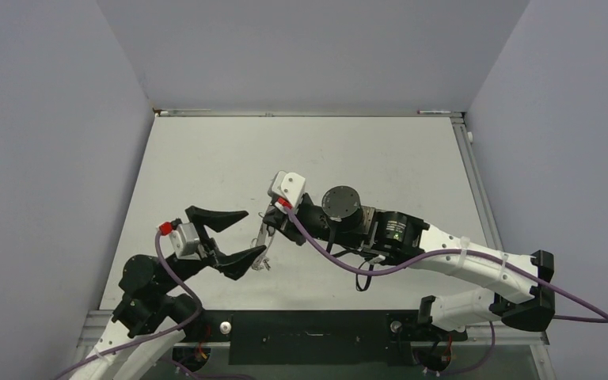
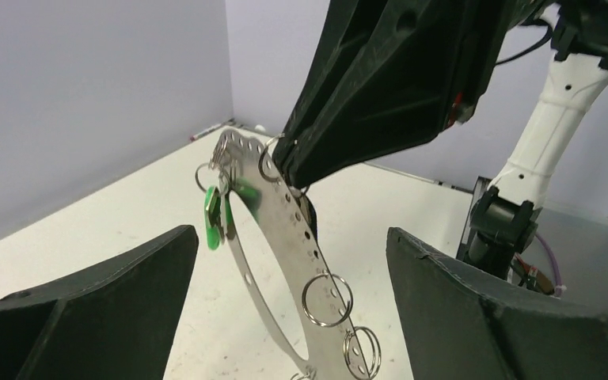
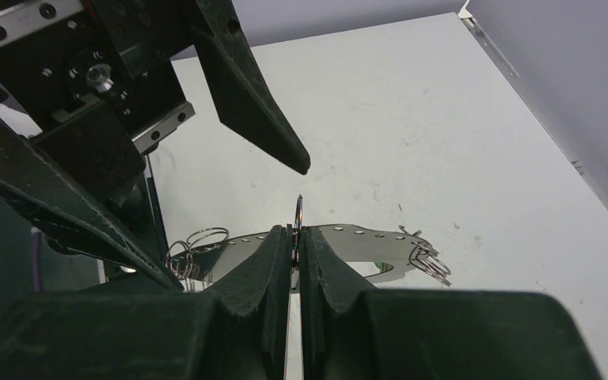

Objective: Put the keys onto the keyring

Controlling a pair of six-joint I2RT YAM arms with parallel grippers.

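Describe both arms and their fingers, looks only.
The left arm and right arm have white links and black joints. The fingers are black and curved, tapering to points. A purple cable with a red plug runs along each.

No legible text, numbers or brands, greenish mark (image 1: 397,231) on right arm's motor (image 1: 386,225) too small to read

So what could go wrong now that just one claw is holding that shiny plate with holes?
1. Only the right gripper pinches the metal plate, by a thin ring, while the left gripper stands open around it; the plate might twist or slip out.
2. Loose rings and a green tag dangle from it; the left gripper could snag or knock them if it closes.
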